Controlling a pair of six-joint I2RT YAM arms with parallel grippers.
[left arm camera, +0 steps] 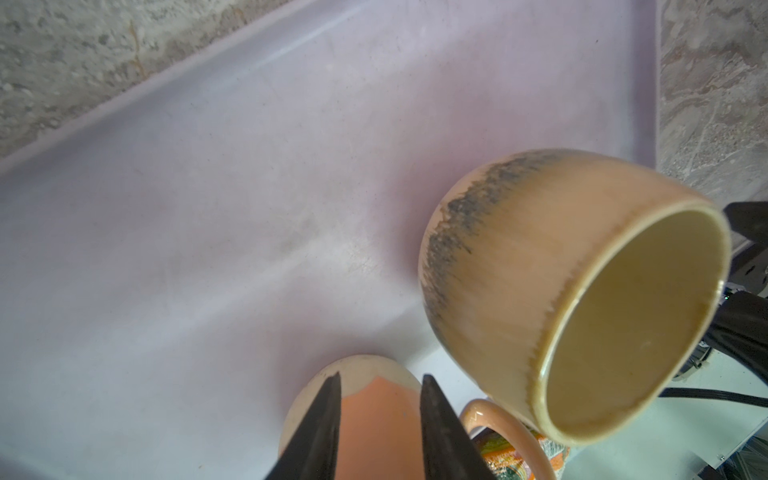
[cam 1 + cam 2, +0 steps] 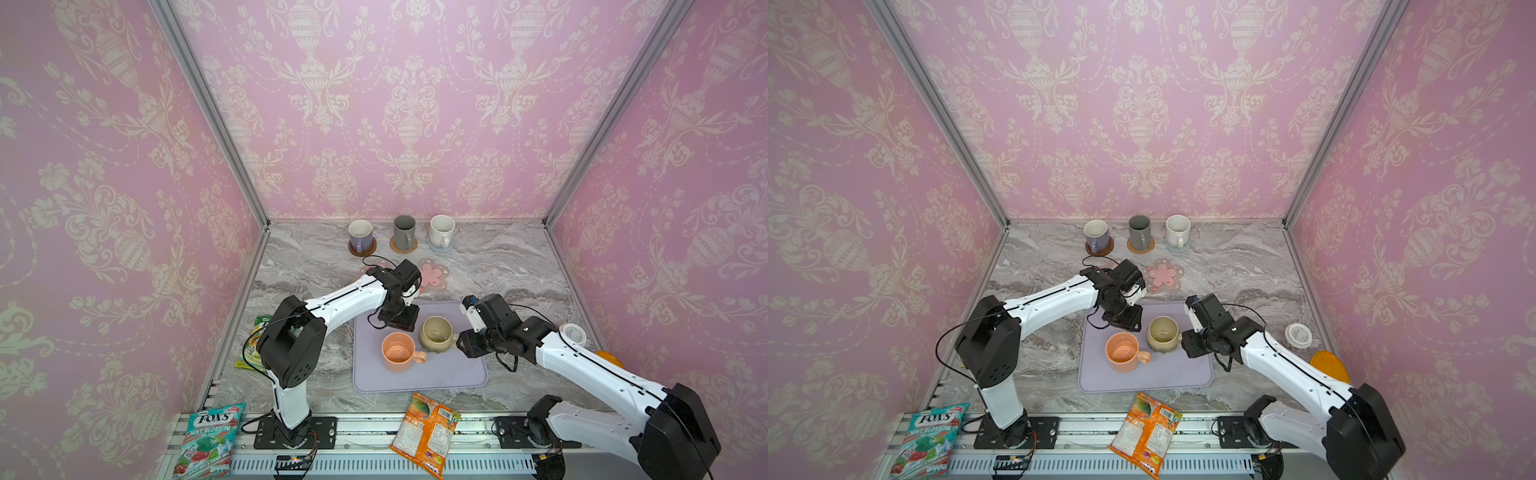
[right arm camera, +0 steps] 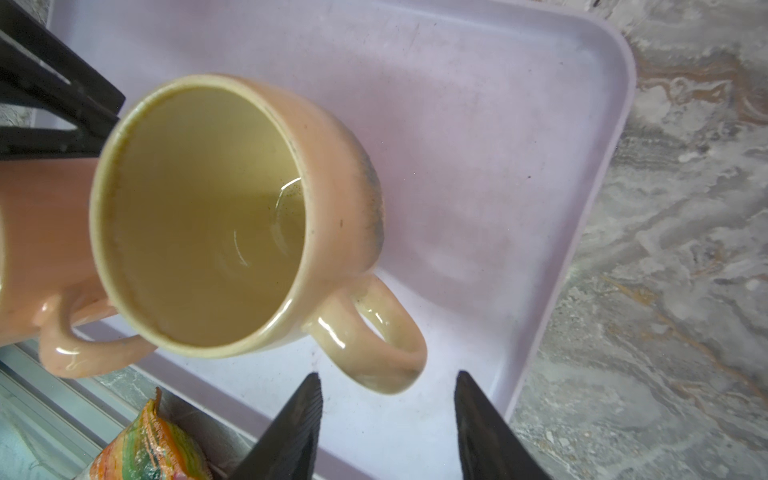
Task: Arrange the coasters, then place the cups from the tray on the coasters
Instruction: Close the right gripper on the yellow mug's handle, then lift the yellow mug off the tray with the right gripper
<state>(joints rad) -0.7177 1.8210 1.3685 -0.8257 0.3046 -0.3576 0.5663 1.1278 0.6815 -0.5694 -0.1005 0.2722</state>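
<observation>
On the lavender-grey tray (image 2: 457,374) stand a peach-orange cup (image 2: 398,353) and a rounded beige-olive cup (image 2: 436,334). My left gripper (image 1: 381,376) hangs open over the peach cup's far side, its fingers apart and holding nothing. The right gripper (image 3: 387,373) is open at the beige cup's handle (image 3: 374,345), whose outer curve just reaches the gap without touching. At the back, lavender (image 2: 360,235), dark grey (image 2: 404,232) and white (image 2: 441,230) cups each stand on a round coaster. A pink-flower coaster (image 2: 434,276) lies bare behind the tray.
An orange snack packet (image 2: 426,436) lies at the front edge and a Fox's candy bag (image 2: 208,440) at the front left. A green packet (image 2: 253,345) sits behind the left arm. A white-lidded paper cup (image 2: 573,332) and an orange-lidded container (image 2: 609,359) stand by the right wall.
</observation>
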